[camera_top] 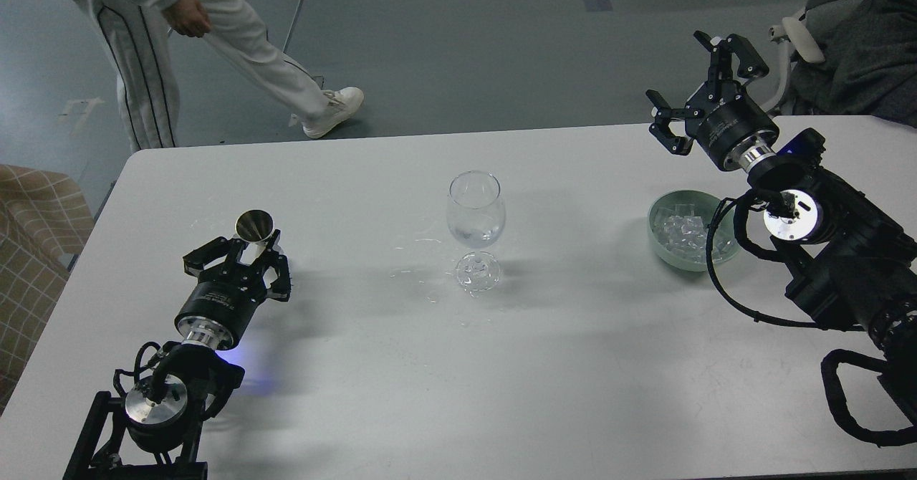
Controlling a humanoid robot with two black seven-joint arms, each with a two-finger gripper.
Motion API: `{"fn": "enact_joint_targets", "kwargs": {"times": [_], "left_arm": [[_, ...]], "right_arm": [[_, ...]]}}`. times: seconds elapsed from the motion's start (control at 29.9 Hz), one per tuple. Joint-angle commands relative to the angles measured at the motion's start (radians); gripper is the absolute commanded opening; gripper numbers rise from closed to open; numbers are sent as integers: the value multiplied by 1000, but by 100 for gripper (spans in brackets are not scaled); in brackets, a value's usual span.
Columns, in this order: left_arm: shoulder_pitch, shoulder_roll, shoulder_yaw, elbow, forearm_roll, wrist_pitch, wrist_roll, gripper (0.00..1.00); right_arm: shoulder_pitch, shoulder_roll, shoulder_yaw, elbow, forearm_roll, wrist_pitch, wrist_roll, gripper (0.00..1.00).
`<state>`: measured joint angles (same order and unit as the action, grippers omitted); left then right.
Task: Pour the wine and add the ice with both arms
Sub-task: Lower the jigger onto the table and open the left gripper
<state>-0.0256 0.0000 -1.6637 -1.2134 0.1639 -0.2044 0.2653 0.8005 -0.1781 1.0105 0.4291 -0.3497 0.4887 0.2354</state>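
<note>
A clear wine glass [476,211] stands upright at the middle of the white table [444,380]. A little clear wine [478,236] lies in the bottom of its bowl. My left gripper [251,254] at the near left is shut on a small steel jigger [256,226], which leans slightly, low over the table. A pale green bowl [658,236] at the right holds piled ice cubes [680,228]. My right gripper [693,79] is open and empty, raised beyond the bowl near the table's far edge.
Small clear splashes [415,272] lie on the table left of the glass foot. A person in white clothes [215,29] walks on the floor behind the table at the far left. A chair [852,43] with dark cloth stands at the far right.
</note>
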Motion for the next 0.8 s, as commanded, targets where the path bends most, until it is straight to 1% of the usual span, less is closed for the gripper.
{"fn": "enact_joint_targets", "kwargs": {"times": [0.0, 0.27, 0.4, 0.77], "left_arm": [[0, 0, 1, 3, 0, 0, 0, 35], [1, 0, 2, 3, 0, -1, 0, 37], [4, 0, 4, 3, 2, -1, 0, 44], [3, 0, 4, 5, 3, 0, 0, 48]], "right_arm": [[-1, 0, -1, -1, 0, 0, 1, 100], [-6, 0, -1, 0, 0, 0, 1, 100], [-7, 0, -1, 0, 0, 0, -1, 100], [-12, 0, 0, 0, 0, 0, 1, 100]]}}
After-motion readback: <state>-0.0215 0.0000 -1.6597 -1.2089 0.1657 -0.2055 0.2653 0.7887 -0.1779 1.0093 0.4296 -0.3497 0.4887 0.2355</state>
